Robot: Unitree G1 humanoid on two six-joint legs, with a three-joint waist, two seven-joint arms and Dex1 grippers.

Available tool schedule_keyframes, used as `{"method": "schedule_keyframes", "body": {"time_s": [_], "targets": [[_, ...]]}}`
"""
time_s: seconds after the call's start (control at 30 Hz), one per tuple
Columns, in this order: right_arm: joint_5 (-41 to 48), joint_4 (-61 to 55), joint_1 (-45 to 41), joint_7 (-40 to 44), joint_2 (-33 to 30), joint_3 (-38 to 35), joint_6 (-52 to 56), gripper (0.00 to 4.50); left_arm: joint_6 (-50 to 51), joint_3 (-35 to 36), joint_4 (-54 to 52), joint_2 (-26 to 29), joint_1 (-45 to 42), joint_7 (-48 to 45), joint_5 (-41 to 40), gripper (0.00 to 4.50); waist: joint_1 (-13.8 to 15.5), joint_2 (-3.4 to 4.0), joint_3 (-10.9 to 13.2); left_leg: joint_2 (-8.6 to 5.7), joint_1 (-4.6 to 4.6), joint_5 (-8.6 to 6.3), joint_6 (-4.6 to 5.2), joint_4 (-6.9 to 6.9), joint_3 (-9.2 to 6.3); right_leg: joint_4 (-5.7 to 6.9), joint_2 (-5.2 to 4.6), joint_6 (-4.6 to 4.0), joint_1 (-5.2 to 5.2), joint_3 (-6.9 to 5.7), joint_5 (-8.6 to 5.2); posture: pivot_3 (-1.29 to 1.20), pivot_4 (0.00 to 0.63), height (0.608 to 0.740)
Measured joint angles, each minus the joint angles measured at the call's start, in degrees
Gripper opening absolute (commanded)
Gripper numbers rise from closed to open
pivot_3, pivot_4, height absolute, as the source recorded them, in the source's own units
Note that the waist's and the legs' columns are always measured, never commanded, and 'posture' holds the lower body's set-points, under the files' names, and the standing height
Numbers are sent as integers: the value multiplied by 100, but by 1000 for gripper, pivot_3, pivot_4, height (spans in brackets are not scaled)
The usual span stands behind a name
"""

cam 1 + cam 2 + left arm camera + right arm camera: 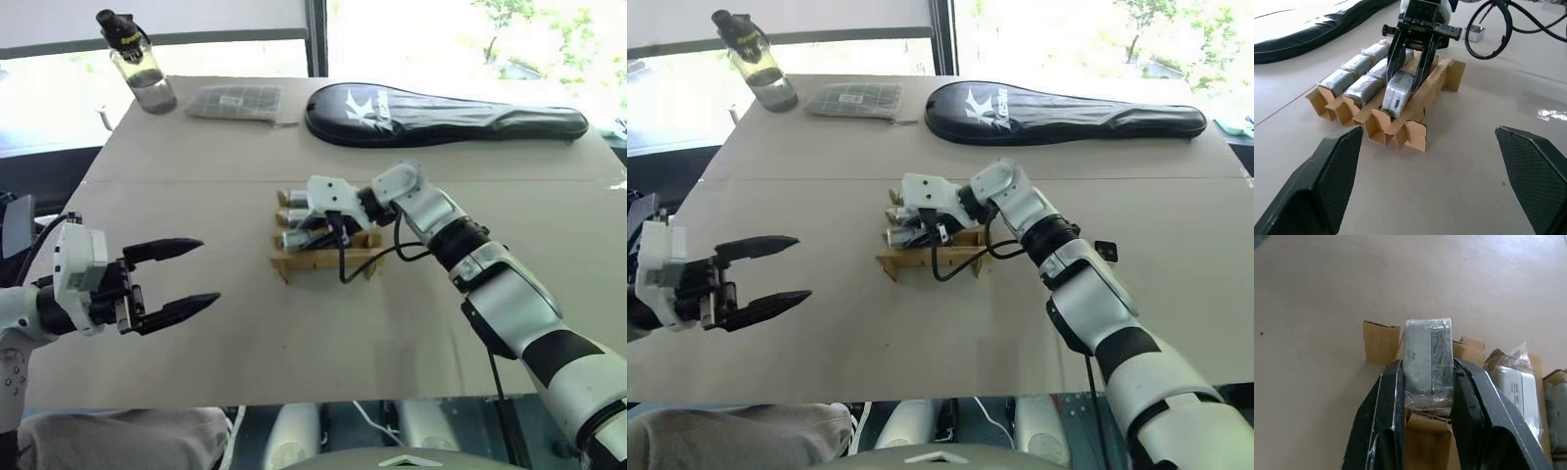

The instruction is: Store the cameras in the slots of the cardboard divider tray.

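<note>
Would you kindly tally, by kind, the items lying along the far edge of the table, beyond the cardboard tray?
Bottle: 1
Flat grey packet: 1
Black racket case: 1
Total: 3

Head stereo pair looks forward and down over the table (pixel 294 333), far edge in view. Left wrist view sits low near the tabletop, facing the cardboard divider tray (pixel 1415 105) from a short way off. Right wrist view is close above it. All share the tray mid-table.
</note>
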Motion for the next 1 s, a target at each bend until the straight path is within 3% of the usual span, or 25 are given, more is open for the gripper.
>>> {"method": "schedule_keyframes", "body": {"time_s": [0.27,0.77,0.83,0.9,0.93,1.0], "targets": [[-255,684,-252,-36,271,-195,-33,737,31,-2,7,10,-62,6,-8,4500,-31,2,1,-1,1,7,-14,-1,-19,9,-9,-4,1,3,0,0,150,740],[-548,1668,-669,-441,878,-663,911,737,34,-79,25,15,-255,95,0,4500,-172,2,-4,-4,36,31,-66,-61,-31,12,-24,-51,6,4,3,0,150,740],[-606,1670,-668,-433,876,-660,857,1760,34,-81,25,14,-261,103,0,4500,-169,2,-4,-4,39,37,-77,-67,-37,17,-24,-63,6,-1,-1,0,150,740],[-711,1679,-650,-396,861,-634,803,2418,34,-91,27,13,-273,106,0,4500,-168,3,-4,-3,39,41,-83,-69,-45,19,-24,-70,6,-7,-2,0,150,740],[-713,1675,-644,-377,862,-639,772,3029,34,-108,29,13,-282,108,0,4500,-169,4,-3,-3,39,41,-83,-70,-45,19,-24,-70,6,-7,-2,0,150,740],[-717,1663,-643,-368,885,-658,725,3843,34,-162,38,13,-346,111,1,4500,-173,2,-5,-3,41,42,-85,-71,-47,20,-23,-71,8,-7,-1,0,150,740]]}}
